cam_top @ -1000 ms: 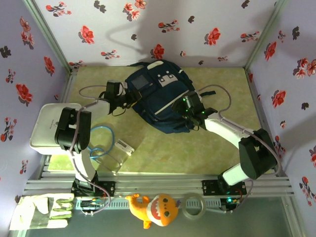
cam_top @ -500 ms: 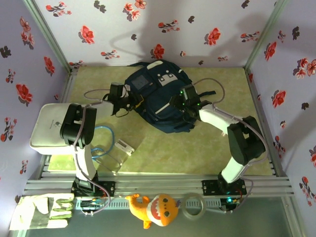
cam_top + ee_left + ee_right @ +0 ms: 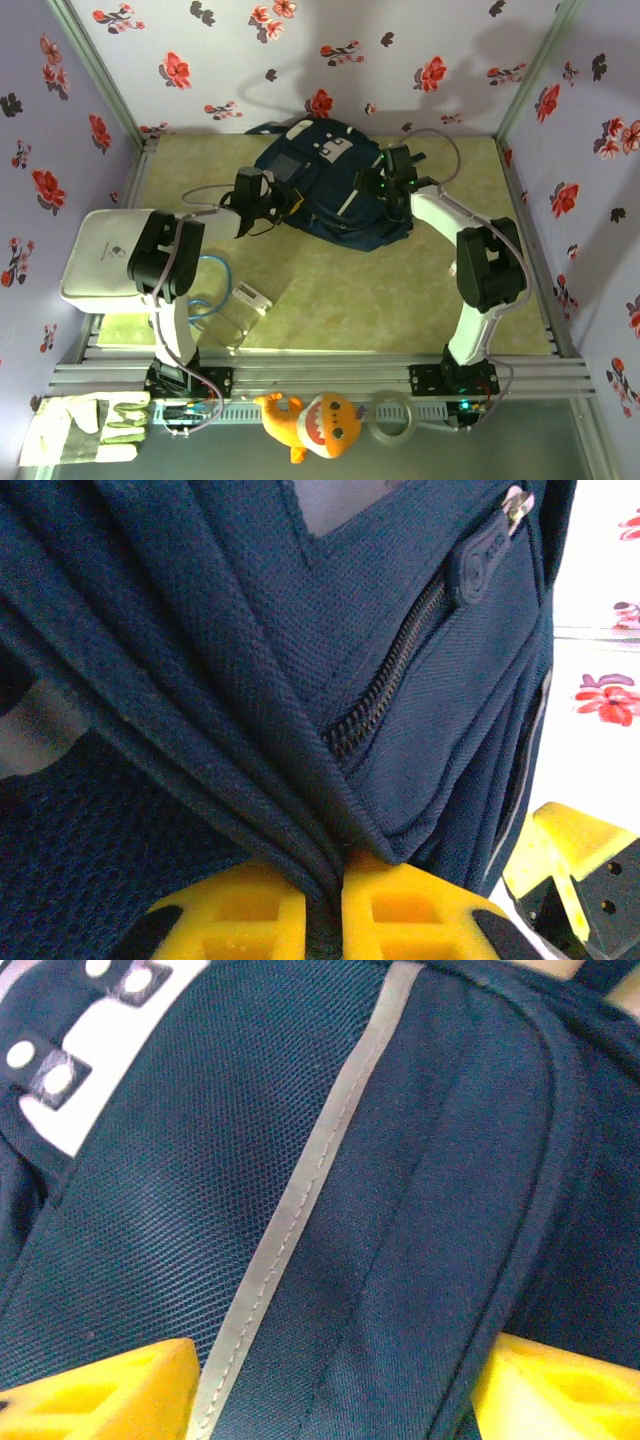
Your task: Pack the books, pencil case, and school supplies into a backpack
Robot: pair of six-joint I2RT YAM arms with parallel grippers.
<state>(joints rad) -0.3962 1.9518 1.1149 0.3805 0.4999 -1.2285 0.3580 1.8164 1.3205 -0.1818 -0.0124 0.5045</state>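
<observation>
Backpack (image 3: pixel 330 185) at desk's far edge, centre; contents hidden.
Left end effector (image 3: pixel 325 920) pinched tight on a backpack fold; right end effector (image 3: pixel 330 1390) spread wide, fabric lying between its fingers.

yellow-green table (image 3: pixel 400 290). the backpack (image 3: pixel 320 190) lies at its far middle. a white tray (image 3: pixel 95 255) sits at the left edge, a blue cord (image 3: pixel 205 285) and small white box (image 3: pixel 252 297) beside it
</observation>
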